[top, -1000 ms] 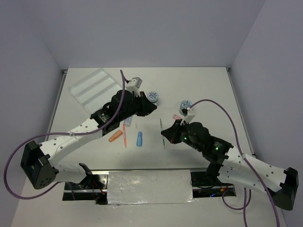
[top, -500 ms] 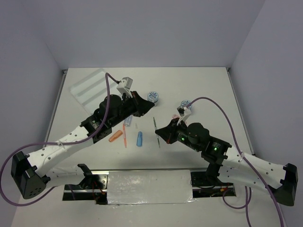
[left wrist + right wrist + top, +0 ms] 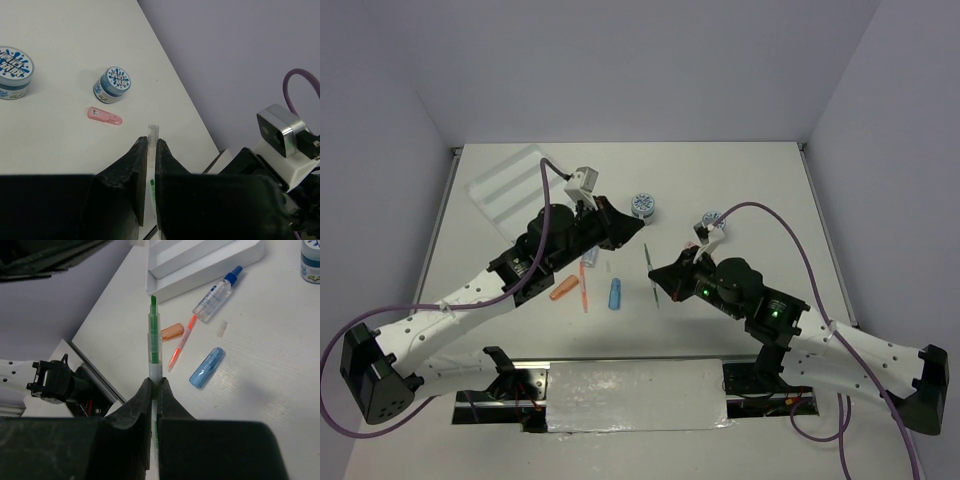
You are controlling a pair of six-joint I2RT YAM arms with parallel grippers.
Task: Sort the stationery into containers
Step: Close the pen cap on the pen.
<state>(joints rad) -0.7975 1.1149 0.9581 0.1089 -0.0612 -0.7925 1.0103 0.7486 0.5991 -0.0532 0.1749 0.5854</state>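
My right gripper [image 3: 661, 278] [image 3: 155, 382] is shut on a thin green-tipped pen [image 3: 650, 268] [image 3: 154, 340] and holds it above the table. My left gripper [image 3: 638, 230] [image 3: 148, 142] is shut on a thin clear tube [image 3: 152, 131] with a green mark; the top view does not show the tube. The white four-compartment tray [image 3: 510, 185] [image 3: 200, 260] lies at the far left. On the table lie two blue-white pots [image 3: 642, 205] [image 3: 712, 220], a blue-capped clear bottle [image 3: 590, 257], an orange pen [image 3: 584, 290], an orange cap [image 3: 562, 291] and a blue cap [image 3: 615, 293].
A pink cap [image 3: 105, 116] lies near the smaller pot [image 3: 112, 84]. A tiny clear cap [image 3: 221, 328] lies between the bottle and the blue cap. The table's near edge with a metal plate [image 3: 635, 395] runs between the arm bases.
My right gripper has carried the green pen up and a little to the left. My left arm has drawn back a little to the left.
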